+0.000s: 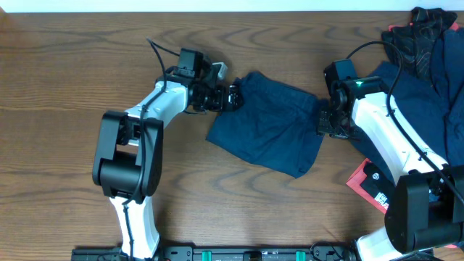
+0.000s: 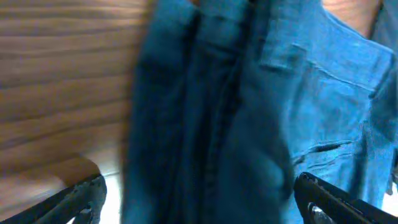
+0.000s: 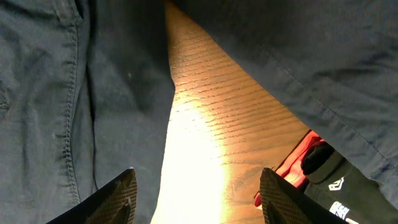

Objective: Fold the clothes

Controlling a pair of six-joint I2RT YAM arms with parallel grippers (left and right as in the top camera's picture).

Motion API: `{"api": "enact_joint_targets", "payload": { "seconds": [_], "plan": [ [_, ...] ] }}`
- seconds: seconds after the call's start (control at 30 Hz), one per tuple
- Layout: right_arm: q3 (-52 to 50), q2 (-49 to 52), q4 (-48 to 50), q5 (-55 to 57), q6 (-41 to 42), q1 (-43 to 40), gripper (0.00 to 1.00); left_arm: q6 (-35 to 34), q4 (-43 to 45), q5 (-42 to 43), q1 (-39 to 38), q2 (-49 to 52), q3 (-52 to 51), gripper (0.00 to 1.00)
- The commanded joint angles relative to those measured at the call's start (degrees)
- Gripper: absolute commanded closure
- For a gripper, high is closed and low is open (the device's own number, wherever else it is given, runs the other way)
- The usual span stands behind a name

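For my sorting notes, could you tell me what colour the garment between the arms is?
The garment is dark navy, best seen in the overhead view.

Arms: two, left arm (image 1: 129, 156), right arm (image 1: 383, 122)
Grippers: two, left gripper (image 1: 233, 96), right gripper (image 1: 323, 122)
Laid apart: one navy garment (image 1: 268, 127)
Heaped: one heap of clothes (image 1: 447, 90), pieces uncountable
Other: one red-and-black item (image 1: 368, 181)
Worktop: one worktop (image 1: 58, 94)

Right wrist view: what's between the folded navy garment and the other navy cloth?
That view shows bare wooden table, a wedge widening toward the camera, under the open right gripper; a red-and-black item pokes in lower right.
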Motion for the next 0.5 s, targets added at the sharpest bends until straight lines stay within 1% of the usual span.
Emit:
{"api": "enact_joint_targets", "payload": {
  "seconds": [0.0, 0.03, 0.07, 0.1, 0.17, 0.2, 0.23, 0.27, 0.3, 0.37, 0.47],
  "plan": [
    [-0.35, 0.33, -0.04, -0.13, 0.85, 0.7, 0.38, -0.09, -0.61, 1.97, -2.23, 2.56, 0.46, 0.01],
    [-0.35, 0.33, -0.04, -0.11, 0.85, 0.7, 0.38, -0.09, -0.55, 1.97, -2.51, 2.56, 0.46, 0.0],
    [-0.35, 0.33, -0.04, -0.11, 0.85, 0.7, 0.38, -0.09, -0.37, 1.97, -2.89, 2.56, 0.46, 0.04],
    [-0.35, 0.33, -0.04, -0.11, 0.85, 0.7, 0.38, -0.09, -0.22, 1.99, -3.21, 2.56, 0.46, 0.09],
    [-0.35, 0.33, -0.09, -0.11, 0.85, 0.7, 0.39, -0.09, -0.28, 2.19, -3.52, 2.56, 0.46, 0.35],
    [-0.35, 0.33, -0.11, -0.11, 0.85, 0.7, 0.39, -0.11, -0.44, 2.69, -3.56, 2.56, 0.46, 0.52],
    [-0.35, 0.33, -0.11, -0.11, 0.85, 0.7, 0.39, -0.11, -0.48, 3.37, -3.56, 2.56, 0.46, 0.75],
    [-0.35, 0.33, -0.09, -0.11, 0.85, 0.7, 0.39, -0.13, -0.63, 3.56, -3.48, 2.54, 0.46, 0.88],
    [-0.35, 0.33, -0.11, -0.13, 0.85, 0.7, 0.39, -0.15, -0.74, 3.54, -3.37, 2.47, 0.46, 0.94],
    [-0.35, 0.33, -0.22, -0.11, 0.85, 0.7, 0.38, -0.57, -1.22, 3.5, -2.6, 1.97, 0.48, 0.94],
    [-0.35, 0.33, -0.35, -0.11, 0.83, 0.7, 0.38, -3.26, -1.36, 3.17, -0.11, 0.37, 0.48, 0.94]
  ]
}}
